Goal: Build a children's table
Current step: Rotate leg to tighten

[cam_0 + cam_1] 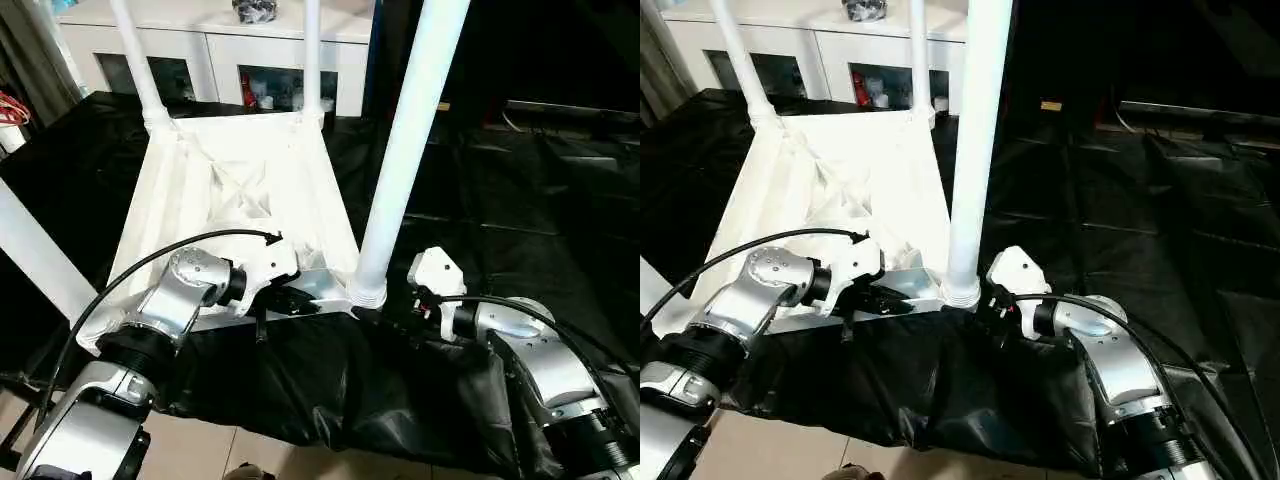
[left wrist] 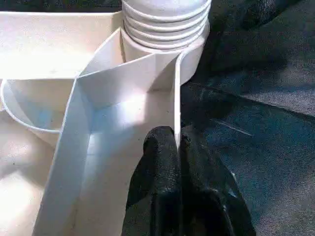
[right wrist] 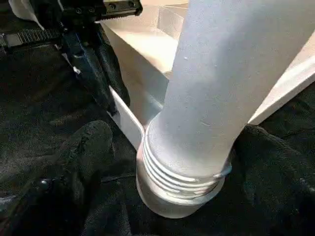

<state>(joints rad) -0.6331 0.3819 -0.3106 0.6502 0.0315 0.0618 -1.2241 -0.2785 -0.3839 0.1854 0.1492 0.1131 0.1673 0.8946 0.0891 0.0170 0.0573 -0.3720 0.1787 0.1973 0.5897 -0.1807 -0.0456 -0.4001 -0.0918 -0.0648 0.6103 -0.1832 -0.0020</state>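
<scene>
Children's table (image 1: 240, 190) lies upside down on the bench (image 1: 520, 200), which is draped in black sheeting, ribbed underside facing up, toward the bench's left half and reaching its near edge. Legs stand in the sockets: two at the far corners (image 1: 135, 60) (image 1: 311, 55), one at the near right corner (image 1: 405, 150), another partly seen at the near left (image 1: 35, 250). Left claw (image 2: 177, 142) is pinched shut on the thin rim wall of the tabletop just beside the near right socket, one finger (image 2: 160, 147) inside the rim and one outside. Right claw (image 1: 990, 300) is wide open at the threaded base of the near right leg, holding nothing; one finger (image 3: 91, 140) rests near the socket. White cabinet (image 1: 220, 60) stands behind the far edge.
</scene>
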